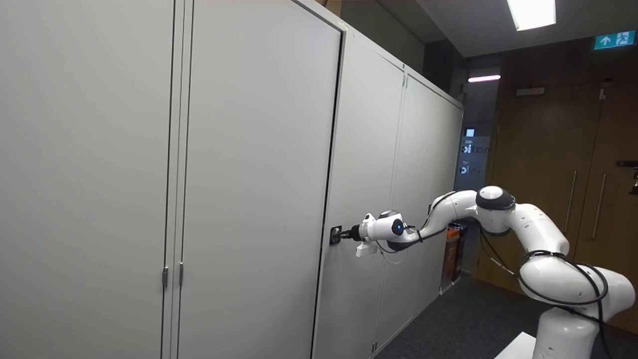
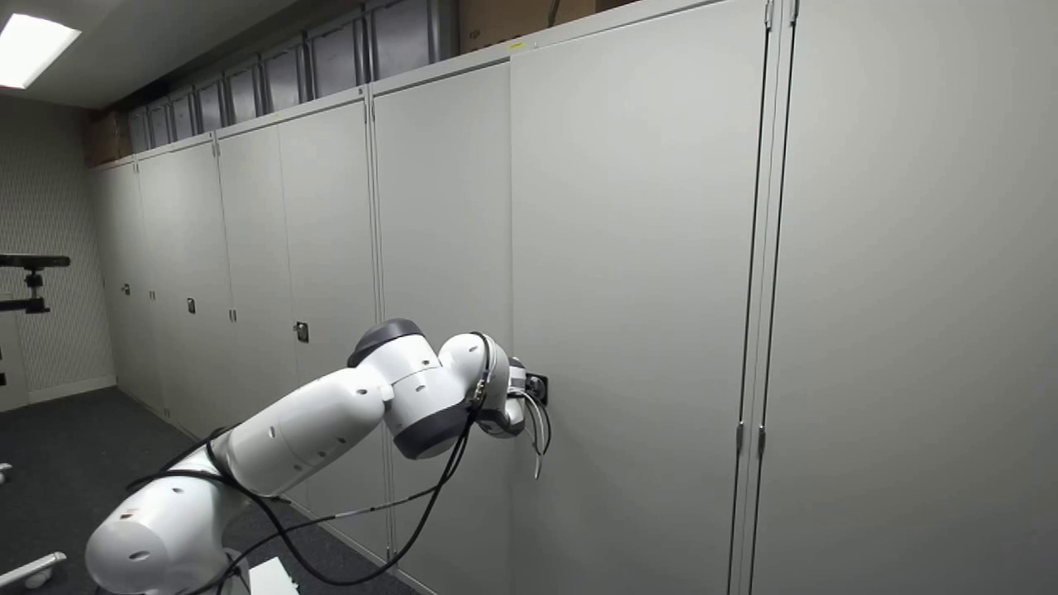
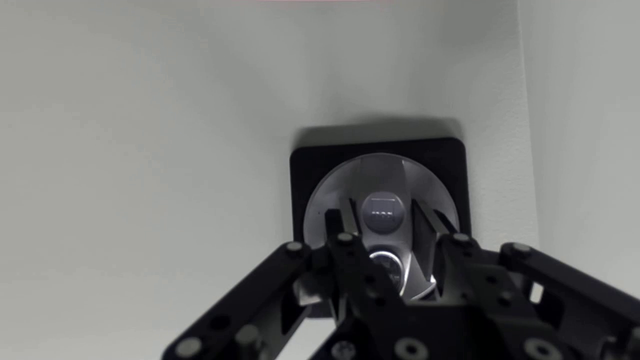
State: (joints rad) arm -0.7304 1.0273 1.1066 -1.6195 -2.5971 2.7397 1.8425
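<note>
A: What did the gripper (image 3: 383,205) have, left to right in the wrist view?

B: A finger (image 3: 346,217) at left, a silver handle (image 3: 382,175) in the middle, the opposite finger (image 3: 424,240) at right. The jaws stood narrowed on the handle's sides, with no clear gap on either. The handle sat on a black plate (image 3: 306,165), the cupboard door (image 3: 150,150) around it and a seam (image 3: 528,125) just to the right. In both exterior views, a white arm (image 2: 314,430) ended at that spot.

A: How was such a grip best managed?

B: Squarely, in my judgement. The handle looked smooth, so even pressure from both sides, with the fingers flat along it, made for the surest hold. The round lock (image 3: 395,267), partly hidden behind the gripper, deserved room.

A: And the containers?

B: Left to right in an exterior view: a brown box (image 2: 106,139) at the far end, a line of grey crates (image 2: 337,64), then brown cartons (image 2: 512,21), all on top of tall grey cupboards (image 2: 326,207). The cupboards' doors kept their contents from sight. What the crates, box and cartons held could not be made out.
</note>
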